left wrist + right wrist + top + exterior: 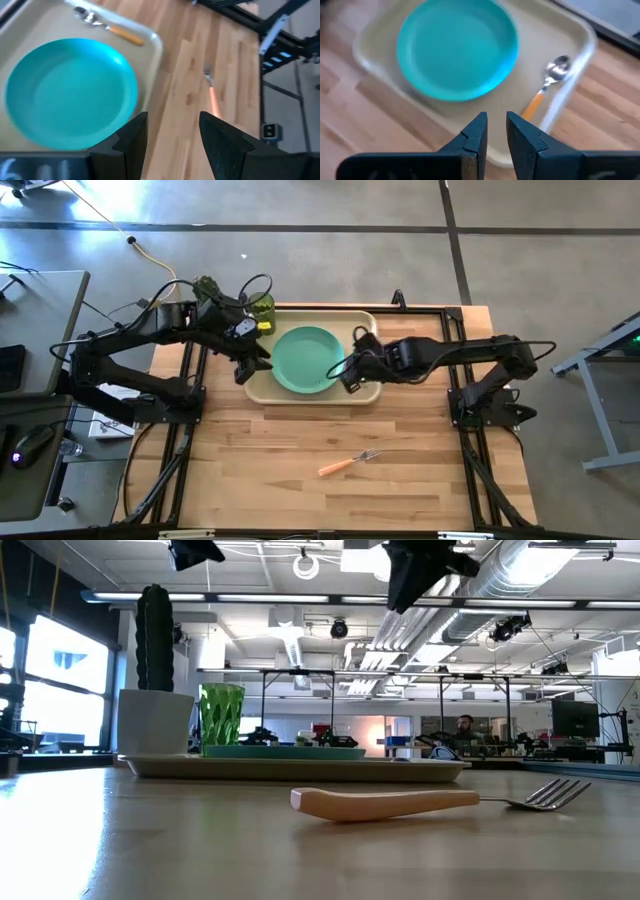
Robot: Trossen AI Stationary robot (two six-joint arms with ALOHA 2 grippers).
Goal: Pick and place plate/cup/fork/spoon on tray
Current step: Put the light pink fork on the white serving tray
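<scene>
The teal plate (305,360) lies on the beige tray (365,325). The green cup (262,308) stands upright in the tray's far left corner. The spoon (547,82) lies flat on the tray floor between the plate and the tray's right rim; it also shows in the left wrist view (107,27). The fork (350,463) lies flat on the bare table near the front, also in the low view (400,802). My left gripper (172,117) is open and empty above the tray's left edge (250,365). My right gripper (496,117) hovers over the tray's right part (350,375), open by a narrow gap and empty.
A white pot with a dark cactus (155,690) stands to the left of the tray's far left corner, next to the cup. Black frame rails (470,430) run along the table's left and right sides. Bare wood lies around the fork in the front half.
</scene>
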